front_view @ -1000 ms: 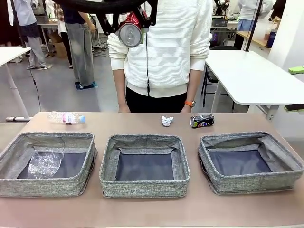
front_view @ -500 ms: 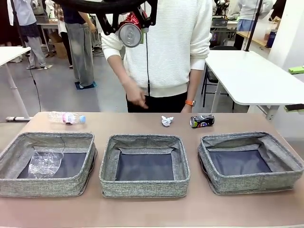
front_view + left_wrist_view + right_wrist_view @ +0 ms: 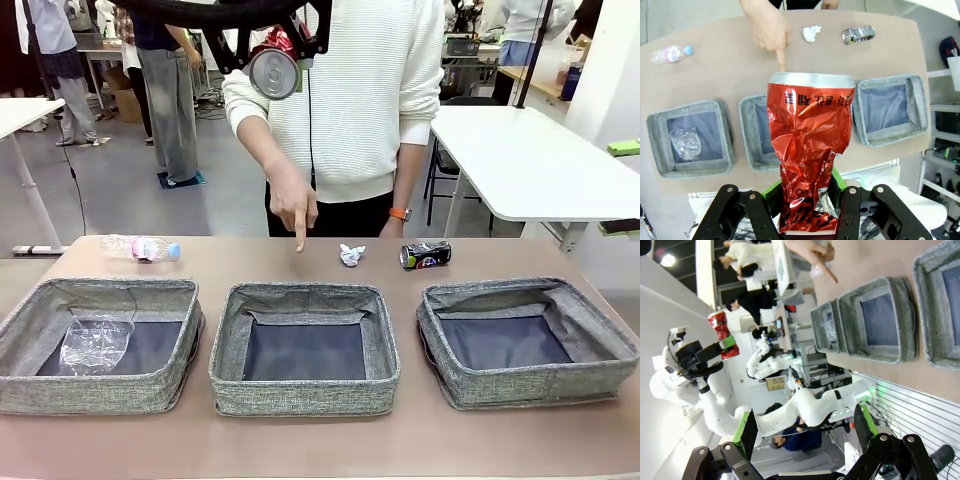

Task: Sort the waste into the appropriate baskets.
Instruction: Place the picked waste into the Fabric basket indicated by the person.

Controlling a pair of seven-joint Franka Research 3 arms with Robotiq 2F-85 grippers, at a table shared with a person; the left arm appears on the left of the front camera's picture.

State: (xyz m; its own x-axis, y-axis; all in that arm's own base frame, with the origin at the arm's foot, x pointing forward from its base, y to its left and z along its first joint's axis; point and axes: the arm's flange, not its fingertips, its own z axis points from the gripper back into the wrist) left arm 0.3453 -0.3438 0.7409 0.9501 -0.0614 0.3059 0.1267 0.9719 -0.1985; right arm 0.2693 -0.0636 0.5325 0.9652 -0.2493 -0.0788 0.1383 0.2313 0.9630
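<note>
While a person's hand (image 3: pixel 293 205) pointed one finger down at the table (image 3: pixel 300 440) just behind the middle basket (image 3: pixel 300 395), the robot's left gripper (image 3: pixel 805 197) held the crushed red can (image 3: pixel 810 145) high above the near side of the table, its jaws clamped on the can's crumpled lower end. The right gripper (image 3: pixel 805 432) hung apart with its jaws spread wide and nothing between them. The left basket (image 3: pixel 95 395) already held a piece of clear crumpled plastic (image 3: pixel 95 343), and the right basket (image 3: pixel 530 385) showed a bare dark floor. A blue-capped bottle (image 3: pixel 140 248), a paper wad (image 3: pixel 351 255) and a dark can (image 3: pixel 425 255) lay on the table beyond the baskets. The finger appeared to mark the middle basket as the can's place. Done well, the arm would bring the can over the centre of that dark floor, well clear of the pointing hand, and lower it below the soft rim before letting go. A drop from that height could bounce the light can out, and the uneven grip might tip it sideways on release.
</note>
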